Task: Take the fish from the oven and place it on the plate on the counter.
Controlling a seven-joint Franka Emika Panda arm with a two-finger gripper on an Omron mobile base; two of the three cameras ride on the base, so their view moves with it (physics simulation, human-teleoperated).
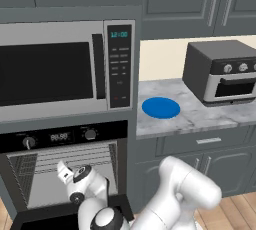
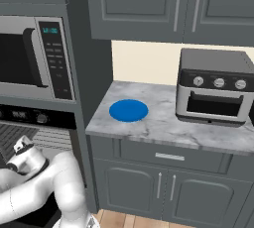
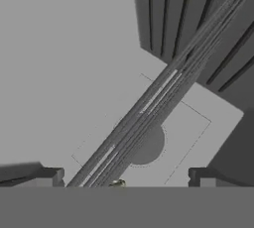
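1. The built-in oven (image 1: 65, 169) stands with its door down, its pale inside and wire racks (image 1: 75, 160) on show. The white arm reaches into the cavity, wrist among the racks in the left base view.
2. In the hand view the gripper (image 3: 124, 178) has its two dark finger tips (image 3: 49, 176) set far apart at the bottom edge, jaws wide, with nothing between them.
3. A wire rack (image 3: 163, 93) runs slantwise across the hand view as a bundle of grey rods, above a pale oven surface with a faint round mark.
4. The fish (image 3: 118, 184) shows as a tiny yellow-green speck at the lower end of the rack rods, between the two finger tips and touching neither.
5. The blue plate (image 1: 161, 108) lies flat on the marbled counter (image 1: 200, 116), near its left end, just right of the oven column. It carries nothing.
6. A dark toaster oven (image 1: 221, 71) with three knobs sits on the counter, well apart from the plate, to the right.
7. The silver microwave (image 1: 67, 64) above the oven has a keypad panel with a teal display that appears to read 12:00; the key labels are too small to read.
8. The oven's control strip has two knobs and a small digital display (image 1: 59, 137); its digits are too blurred to read.
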